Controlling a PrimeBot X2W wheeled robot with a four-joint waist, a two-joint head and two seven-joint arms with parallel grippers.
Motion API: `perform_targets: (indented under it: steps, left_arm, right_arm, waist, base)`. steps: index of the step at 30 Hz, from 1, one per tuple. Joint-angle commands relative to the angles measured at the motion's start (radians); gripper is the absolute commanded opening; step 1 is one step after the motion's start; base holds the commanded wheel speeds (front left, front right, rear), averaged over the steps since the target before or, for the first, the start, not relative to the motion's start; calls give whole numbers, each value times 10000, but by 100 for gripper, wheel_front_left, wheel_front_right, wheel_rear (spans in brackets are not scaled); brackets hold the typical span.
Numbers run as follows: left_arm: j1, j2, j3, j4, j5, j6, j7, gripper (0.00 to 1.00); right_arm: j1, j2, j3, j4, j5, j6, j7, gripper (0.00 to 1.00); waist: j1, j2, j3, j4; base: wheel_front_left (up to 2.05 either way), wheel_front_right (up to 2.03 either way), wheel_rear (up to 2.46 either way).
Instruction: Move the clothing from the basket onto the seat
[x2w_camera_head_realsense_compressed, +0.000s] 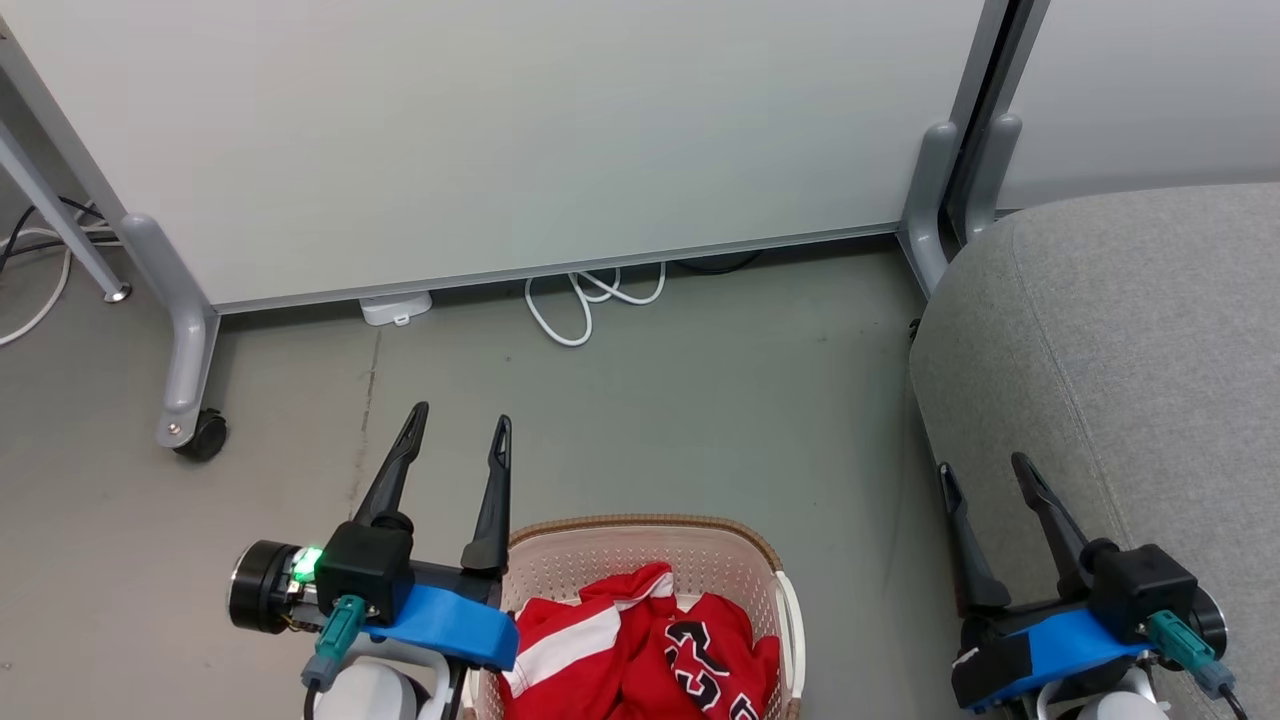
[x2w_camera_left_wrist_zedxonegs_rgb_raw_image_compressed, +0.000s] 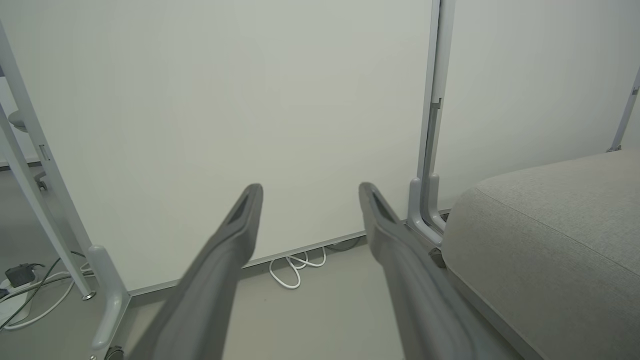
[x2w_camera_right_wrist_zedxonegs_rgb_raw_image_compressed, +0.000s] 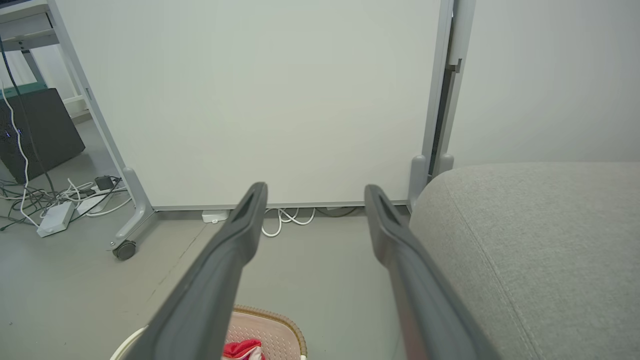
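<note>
The cream basket (x2w_camera_head_realsense_compressed: 640, 530) with a brown rim sits on the floor at the bottom centre of the head view. Inside lie two red garments: one with broad white stripes (x2w_camera_head_realsense_compressed: 570, 640) and one with black-and-white numerals (x2w_camera_head_realsense_compressed: 715, 655). My left gripper (x2w_camera_head_realsense_compressed: 460, 425) hovers open just left of the basket, holding nothing. My right gripper (x2w_camera_head_realsense_compressed: 985, 470) is open too, over the near edge of the grey seat (x2w_camera_head_realsense_compressed: 1130, 330). In the right wrist view the basket (x2w_camera_right_wrist_zedxonegs_rgb_raw_image_compressed: 270, 325) and a bit of red fabric (x2w_camera_right_wrist_zedxonegs_rgb_raw_image_compressed: 242, 349) show between the fingers. The left wrist view has the seat (x2w_camera_left_wrist_zedxonegs_rgb_raw_image_compressed: 550, 240) at right.
A white partition panel (x2w_camera_head_realsense_compressed: 500, 130) on grey wheeled feet (x2w_camera_head_realsense_compressed: 190, 380) stands across the far side. White cable loops (x2w_camera_head_realsense_compressed: 580, 300) lie under it. More cables and a power strip (x2w_camera_right_wrist_zedxonegs_rgb_raw_image_compressed: 55, 220) lie far left. Grey floor (x2w_camera_head_realsense_compressed: 650, 400) stretches between basket and panel.
</note>
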Motion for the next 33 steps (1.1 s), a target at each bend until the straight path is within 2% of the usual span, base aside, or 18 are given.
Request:
perform_targets:
  steps: [1, 22, 33]
  left_arm:
    - [-127, -8, -11, 41, -36, 26, -49, 100]
    - [-365, -10, -233, 287, -248, -48, -49, 100]
    - [-2068, 103, -848, 1978, -90, -373, -39, 100]
  right_arm:
    - [-121, -56, 3, 48, 21, 4, -55, 100]
    - [-218, -56, 64, 96, 186, 4, -56, 100]
    - [-936, -53, 233, -157, 98, 4, -52, 100]
  waist:
    - [-1, -1, 2, -2]
    - [-1, -1, 234, -4]
    - [-1, -1, 1713, -339]
  base:
    - [0, 0, 0]
    - [0, 0, 0]
    - [0, 0, 0]
